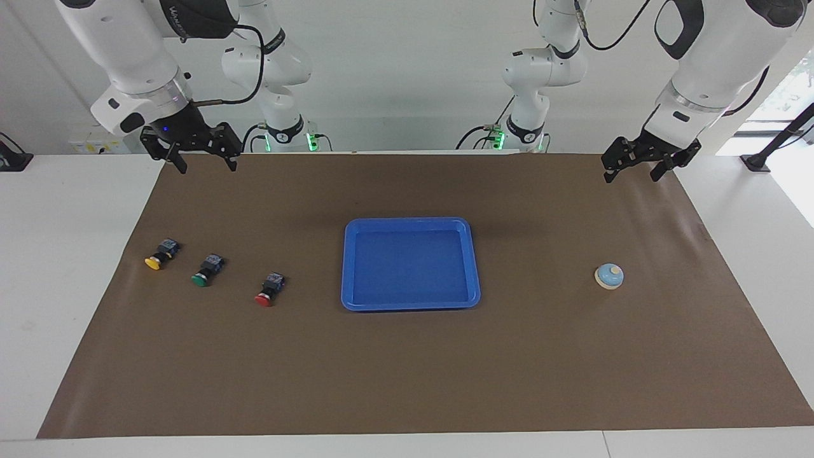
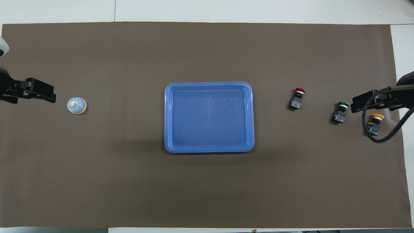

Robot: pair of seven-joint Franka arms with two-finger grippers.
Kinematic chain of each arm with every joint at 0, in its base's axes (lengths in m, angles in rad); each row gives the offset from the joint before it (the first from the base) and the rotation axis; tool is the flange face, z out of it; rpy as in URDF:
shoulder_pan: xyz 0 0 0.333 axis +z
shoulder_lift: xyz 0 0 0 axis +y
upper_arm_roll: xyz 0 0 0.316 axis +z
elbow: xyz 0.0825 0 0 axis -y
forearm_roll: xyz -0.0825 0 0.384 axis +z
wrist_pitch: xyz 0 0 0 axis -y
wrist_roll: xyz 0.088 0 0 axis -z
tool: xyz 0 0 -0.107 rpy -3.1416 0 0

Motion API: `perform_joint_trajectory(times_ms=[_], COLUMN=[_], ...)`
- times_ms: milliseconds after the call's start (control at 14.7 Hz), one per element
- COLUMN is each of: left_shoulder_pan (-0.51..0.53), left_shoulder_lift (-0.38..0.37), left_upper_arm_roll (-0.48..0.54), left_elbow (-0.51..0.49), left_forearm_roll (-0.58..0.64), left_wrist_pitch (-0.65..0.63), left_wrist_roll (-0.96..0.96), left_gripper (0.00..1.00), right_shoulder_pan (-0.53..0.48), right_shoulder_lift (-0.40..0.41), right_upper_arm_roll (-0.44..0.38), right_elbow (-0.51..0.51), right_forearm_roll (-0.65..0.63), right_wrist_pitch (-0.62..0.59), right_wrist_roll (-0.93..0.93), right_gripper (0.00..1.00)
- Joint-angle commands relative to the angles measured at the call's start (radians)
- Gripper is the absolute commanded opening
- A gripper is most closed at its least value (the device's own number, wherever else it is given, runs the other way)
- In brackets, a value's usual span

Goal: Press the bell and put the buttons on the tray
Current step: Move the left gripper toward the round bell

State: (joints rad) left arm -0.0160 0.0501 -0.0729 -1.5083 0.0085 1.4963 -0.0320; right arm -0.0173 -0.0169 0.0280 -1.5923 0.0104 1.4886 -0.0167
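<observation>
Blue-topped bell (image 1: 609,276) sits apart from, seemingly below, left jaws.

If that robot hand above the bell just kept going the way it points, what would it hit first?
Probably the bell. The left hand points downward, open, near the table's robot-side edge; the bell sits farther out, likely missed.

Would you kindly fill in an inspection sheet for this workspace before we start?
Surface: brown mat over a white table.
Job's things: blue tray mid-mat, nothing in it; yellow button, green button and red button lying in a row toward the right arm's end; bell toward the left arm's end.
Clutter: nothing seen.
Grippers: left hand and right hand open, raised over the mat by the robots, holding nothing.
Cables: black cable looping on the right arm.
Surroundings: white wall.
</observation>
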Motion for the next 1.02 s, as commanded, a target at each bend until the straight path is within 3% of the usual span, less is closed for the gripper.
perform_joint_trajectory(times_ms=[0, 545, 613, 681, 749, 817, 954], left_shoulder_pan=[0.002, 0.002, 0.004, 0.022, 0.036, 0.042, 0.068], left_shoulder_lift=[-0.012, -0.036, -0.041, -0.052, -0.059, -0.062, -0.062], left_upper_arm_roll=[0.004, 0.005, 0.007, 0.007, 0.005, 0.007, 0.007], left_elbow=[-0.01, -0.064, -0.082, -0.102, -0.124, -0.135, -0.173], left_forearm_roll=[-0.018, -0.027, -0.027, -0.027, -0.027, -0.027, -0.024], left_wrist_pitch=[0.012, 0.059, 0.08, 0.094, 0.1, 0.108, 0.126], left_wrist_roll=[-0.002, -0.049, -0.077, -0.088, -0.086, -0.089, -0.082], left_gripper=[1.0, 1.0, 0.9, 0.55, 0.11, 0.0, 0.0], right_shoulder_pan=[-0.021, -0.021, -0.021, -0.021, -0.021, -0.021, -0.021], right_shoulder_lift=[-0.008, -0.008, -0.008, -0.008, -0.008, -0.008, -0.008], right_upper_arm_roll=[0.013, 0.013, 0.013, 0.013, 0.013, 0.013, 0.013], right_elbow=[-0.001, -0.001, -0.001, -0.001, -0.001, -0.001, -0.001], right_forearm_roll=[-0.001, -0.001, -0.001, -0.001, -0.001, -0.001, -0.001], right_wrist_pitch=[-0.01, -0.011, -0.01, -0.01, -0.011, -0.01, -0.011], right_wrist_roll=[-0.028, -0.026, -0.028, -0.028, -0.026, -0.026, -0.026], right_gripper=[1.0, 1.0, 1.0, 1.0, 1.0, 1.0, 1.0])
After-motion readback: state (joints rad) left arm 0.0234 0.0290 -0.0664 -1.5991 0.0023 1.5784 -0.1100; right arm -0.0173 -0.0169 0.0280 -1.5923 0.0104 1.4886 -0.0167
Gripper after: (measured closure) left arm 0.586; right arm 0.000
